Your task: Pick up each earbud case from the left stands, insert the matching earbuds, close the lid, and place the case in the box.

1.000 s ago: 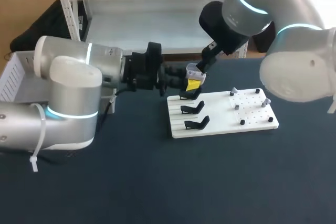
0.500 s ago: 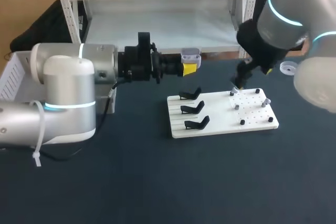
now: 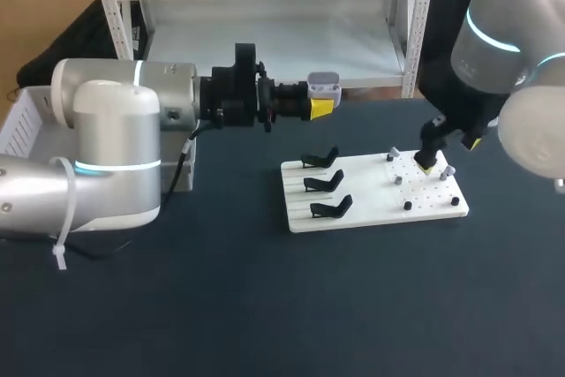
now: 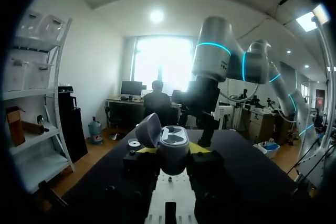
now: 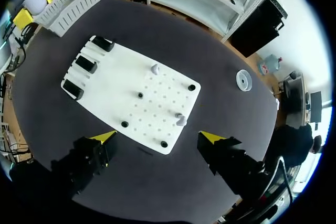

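My left gripper point(image 3: 320, 105) is shut on a grey earbud case point(image 3: 323, 86) and holds it in the air behind the white board point(image 3: 353, 209). In the left wrist view the case point(image 4: 173, 149) sits between the fingers with its lid point(image 4: 148, 129) swung open. My right gripper point(image 3: 428, 163) hangs open over the board's pegged right half. From its wrist view the gripper point(image 5: 157, 137) looks down on two small grey earbuds point(image 5: 155, 68) point(image 5: 180, 119) standing on the board point(image 5: 110, 85). Three black stands point(image 3: 322, 183) on the board's left half are bare.
Several small black pegs point(image 5: 192, 87) dot the board's hole grid. A white slatted basket point(image 3: 22, 130) stands at the table's left edge. A clear round disc point(image 5: 243, 78) lies on the dark tabletop beyond the board.
My right arm has drawn away from the case and moved right and down over the board's pegged half. My left arm has lifted the case a little, away from the stands.
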`<state>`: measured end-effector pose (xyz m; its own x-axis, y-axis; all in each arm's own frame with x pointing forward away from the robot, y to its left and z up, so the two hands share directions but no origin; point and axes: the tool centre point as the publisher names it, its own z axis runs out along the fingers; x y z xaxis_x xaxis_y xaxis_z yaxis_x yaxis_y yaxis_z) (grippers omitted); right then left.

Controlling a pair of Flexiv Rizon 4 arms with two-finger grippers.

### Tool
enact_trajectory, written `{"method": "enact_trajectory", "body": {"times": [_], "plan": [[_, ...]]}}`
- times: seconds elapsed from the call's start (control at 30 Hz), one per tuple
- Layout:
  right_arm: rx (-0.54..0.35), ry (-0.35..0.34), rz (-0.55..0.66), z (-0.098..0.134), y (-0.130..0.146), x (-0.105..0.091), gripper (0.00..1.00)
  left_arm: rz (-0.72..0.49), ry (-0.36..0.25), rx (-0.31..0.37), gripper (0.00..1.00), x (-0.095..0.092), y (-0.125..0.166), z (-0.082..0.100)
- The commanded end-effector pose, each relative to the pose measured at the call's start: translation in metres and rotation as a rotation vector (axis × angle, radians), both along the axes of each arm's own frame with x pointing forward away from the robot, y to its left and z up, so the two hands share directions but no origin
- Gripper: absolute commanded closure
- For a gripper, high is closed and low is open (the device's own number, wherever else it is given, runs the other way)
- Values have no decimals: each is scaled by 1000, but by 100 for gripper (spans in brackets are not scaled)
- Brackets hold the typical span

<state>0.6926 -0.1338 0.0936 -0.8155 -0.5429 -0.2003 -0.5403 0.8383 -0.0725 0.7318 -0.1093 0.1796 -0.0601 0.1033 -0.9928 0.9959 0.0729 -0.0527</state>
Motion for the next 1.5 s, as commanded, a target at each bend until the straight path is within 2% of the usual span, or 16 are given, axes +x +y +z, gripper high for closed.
{"method": "enact_trajectory", "body": {"times": [0.03,0.07,0.1,0.13,0.2,0.23,0.53,0.6,0.67,0.77,0.93,1.03,1.07,1.13,1.27,1.5], "plan": [[-18,12,10,-13,-3,2,0,1,0,-1,100,0,0,0],[-23,13,12,-17,-5,2,9,1,0,-1,100,0,0,0],[-27,11,15,-20,-8,2,25,1,0,-1,100,0,0,0],[-21,-1,26,-21,-9,2,29,1,0,-1,100,0,0,0],[-30,-13,32,-25,-13,2,27,1,0,-1,100,0,0,0],[-26,-19,40,-27,-15,3,31,1,0,-1,100,0,0,0],[-50,-30,61,-45,-25,2,29,1,0,-1,100,0,0,0],[-48,-32,67,-48,-25,4,32,1,0,-1,100,0,0,0],[-51,-28,70,-52,-27,7,42,1,0,-1,100,0,0,0],[-57,-23,73,-58,-30,12,48,1,0,-1,100,0,0,0],[-56,-15,53,-61,-32,22,53,1,0,-1,100,0,0,0],[-60,-15,44,-62,-30,25,50,1,0,-1,100,0,0,0],[-58,-14,40,-61,-29,26,45,1,0,-1,100,0,0,0],[-58,-13,37,-61,-27,28,43,1,0,-1,100,0,0,0],[-59,-6,25,-63,-25,30,50,1,0,-1,100,0,0,0],[-62,-2,12,-65,-21,34,55,1,0,-1,100,0,0,0]]}}
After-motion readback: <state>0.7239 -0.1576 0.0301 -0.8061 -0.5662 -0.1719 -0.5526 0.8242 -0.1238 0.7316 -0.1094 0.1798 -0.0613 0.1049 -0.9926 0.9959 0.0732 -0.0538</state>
